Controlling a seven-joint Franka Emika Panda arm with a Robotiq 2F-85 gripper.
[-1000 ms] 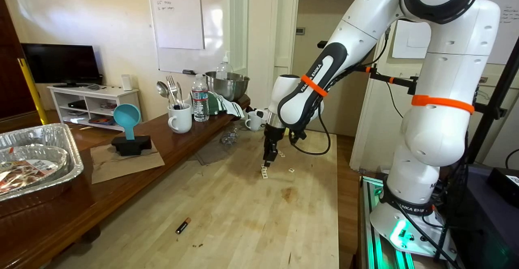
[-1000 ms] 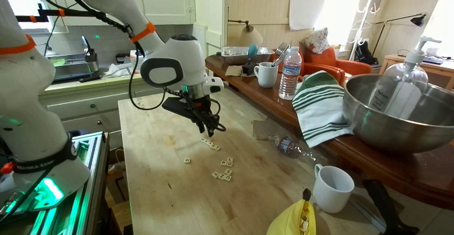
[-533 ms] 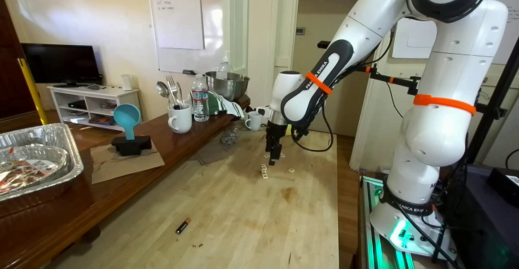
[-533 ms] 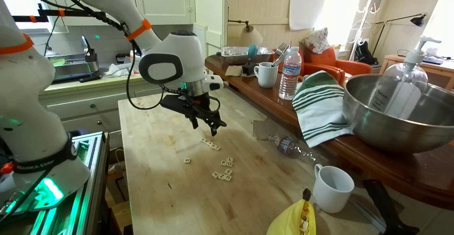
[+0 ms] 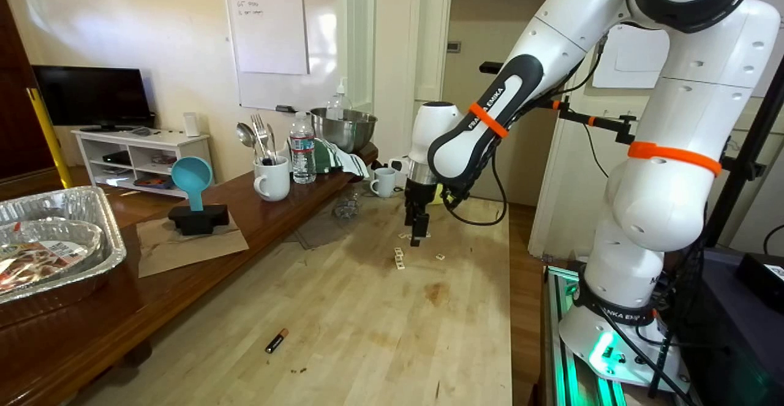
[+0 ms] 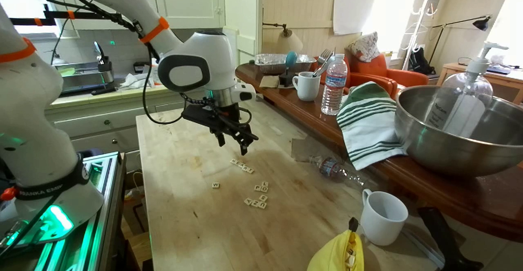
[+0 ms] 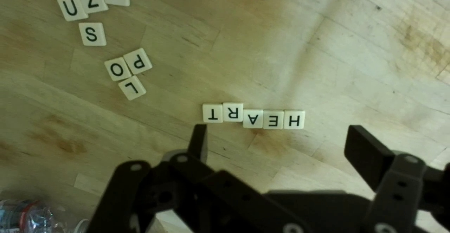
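Note:
My gripper (image 7: 281,141) stands open above the wooden table, with nothing between its fingers. Nearest to it is a row of white letter tiles reading HEART, upside down in the wrist view: an H tile (image 7: 294,120), an E tile (image 7: 273,120), an A tile (image 7: 252,119), an R tile (image 7: 232,112) and a T tile (image 7: 212,113). R and T sit slightly out of line with the others. In both exterior views the gripper (image 6: 233,146) hangs over the table close to this row (image 6: 242,166), apart from it.
Loose tiles lie nearby: an L tile (image 7: 132,88), an S tile (image 7: 92,34), a W tile (image 6: 215,185) and several others. A plastic bottle (image 6: 335,169), white mug (image 6: 384,218) and yellow pouch (image 6: 337,252) are on the table. A battery (image 5: 276,341) lies farther off. A raised counter (image 5: 184,289) borders it.
The jaws have spread from partly closed to wide apart. My gripper has risen a little and shifted toward the robot's base. The HEART row looks unmoved.

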